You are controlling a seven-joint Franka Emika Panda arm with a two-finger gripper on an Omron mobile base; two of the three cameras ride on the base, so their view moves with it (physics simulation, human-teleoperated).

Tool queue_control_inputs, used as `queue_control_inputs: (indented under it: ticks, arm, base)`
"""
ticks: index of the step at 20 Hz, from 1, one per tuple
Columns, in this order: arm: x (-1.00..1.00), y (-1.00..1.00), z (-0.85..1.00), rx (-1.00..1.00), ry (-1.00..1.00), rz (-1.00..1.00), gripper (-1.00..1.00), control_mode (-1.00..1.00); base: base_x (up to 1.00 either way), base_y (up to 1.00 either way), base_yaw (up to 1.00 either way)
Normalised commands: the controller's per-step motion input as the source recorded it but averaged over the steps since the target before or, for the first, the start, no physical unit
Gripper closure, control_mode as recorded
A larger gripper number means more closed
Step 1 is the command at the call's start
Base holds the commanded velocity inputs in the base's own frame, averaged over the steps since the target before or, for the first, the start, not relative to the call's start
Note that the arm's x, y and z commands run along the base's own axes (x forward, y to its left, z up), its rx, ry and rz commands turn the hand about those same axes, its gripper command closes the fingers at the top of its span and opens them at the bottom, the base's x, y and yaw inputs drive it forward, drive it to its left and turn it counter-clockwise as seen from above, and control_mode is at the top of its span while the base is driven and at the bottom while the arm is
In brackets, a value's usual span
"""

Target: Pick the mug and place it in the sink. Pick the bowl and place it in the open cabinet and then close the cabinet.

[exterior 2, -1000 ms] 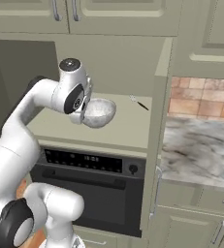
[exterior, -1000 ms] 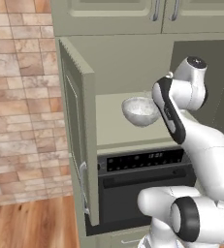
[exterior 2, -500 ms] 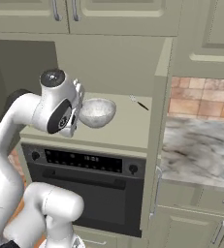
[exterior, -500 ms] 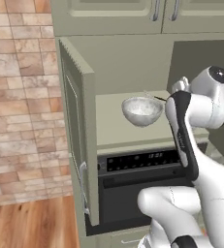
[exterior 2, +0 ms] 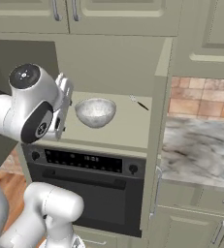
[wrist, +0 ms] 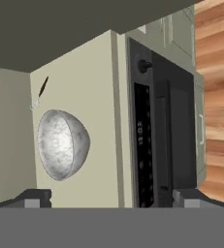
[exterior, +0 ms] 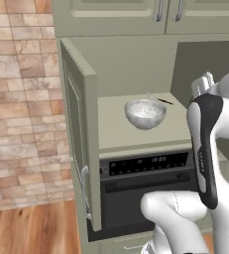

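Now the claw (wrist: 111, 196) is spread wide and empty, the marbled bowl (wrist: 62, 144) just ahead; the bowl could be knocked if the cabinet door (exterior: 81, 139) is swung carelessly.

I see the cabinet (exterior: 136, 74) standing open, its left door (exterior: 79, 129) swung out toward me and its right door (exterior 2: 154, 140) edge-on, leaving a wide gap between them. On the shelf (exterior: 113, 129) the bowl (exterior: 144, 113) sits near the middle, with bare room to its left and in front. A small dark utensil (exterior 2: 141, 105) lies behind it. My gripper (wrist: 111, 196), jaws wide, is outside the opening.
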Motion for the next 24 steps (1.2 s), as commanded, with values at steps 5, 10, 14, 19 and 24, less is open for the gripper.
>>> queue_control_inputs:
  ticks: [5,10,14,19,24]
  arm:
    - [-0.76,0.0,0.32,0.0,0.0,0.0,-1.0,-1.0]
    - [-0.75,-0.03,0.1,0.0,-0.01,0.0,-1.0,-1.0]
    - [-0.43,-0.11,0.22,0.0,-0.05,0.0,-1.0,-1.0]
    - [-0.32,-0.04,0.28,0.0,-0.09,0.0,-1.0,-1.0]
    - [-0.27,-0.01,0.2,0.0,-0.07,0.0,-1.0,-1.0]
  base:
    - [0.0,0.0,0.0]
    - [0.0,0.0,0.0]
    - [0.0,0.0,0.0]
    - [0.0,0.0,0.0]
    - [0.0,0.0,0.0]
